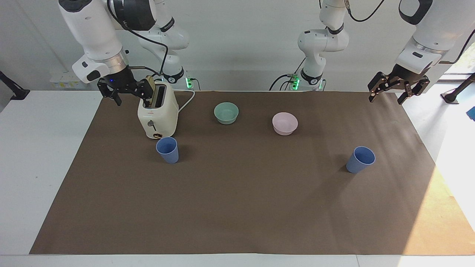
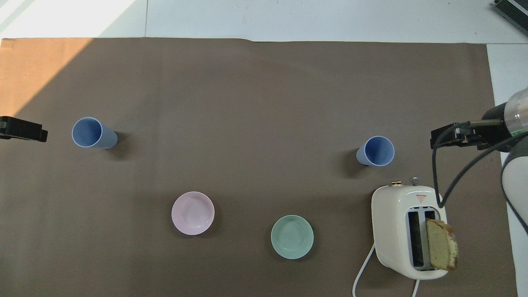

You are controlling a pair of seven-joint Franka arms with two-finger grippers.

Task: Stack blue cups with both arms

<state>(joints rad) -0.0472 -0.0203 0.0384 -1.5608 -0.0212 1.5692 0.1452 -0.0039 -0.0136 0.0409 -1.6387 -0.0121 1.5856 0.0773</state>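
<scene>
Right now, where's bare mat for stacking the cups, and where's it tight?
Widest bare stretch: the mat farther from the robots than both blue cups, and the span between the cup by the toaster and the other cup. Tight: that first cup stands close beside the toaster. The teal bowl and pink bowl leave a smaller gap.

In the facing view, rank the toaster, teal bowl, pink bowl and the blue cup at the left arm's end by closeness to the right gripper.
From the right gripper, open beside the toaster:
1. Toaster, right beside it.
2. Teal bowl, toward mid-table.
3. Pink bowl, toward the left arm's end.
4. Blue cup, at the left arm's end, farther from the robots.
</scene>
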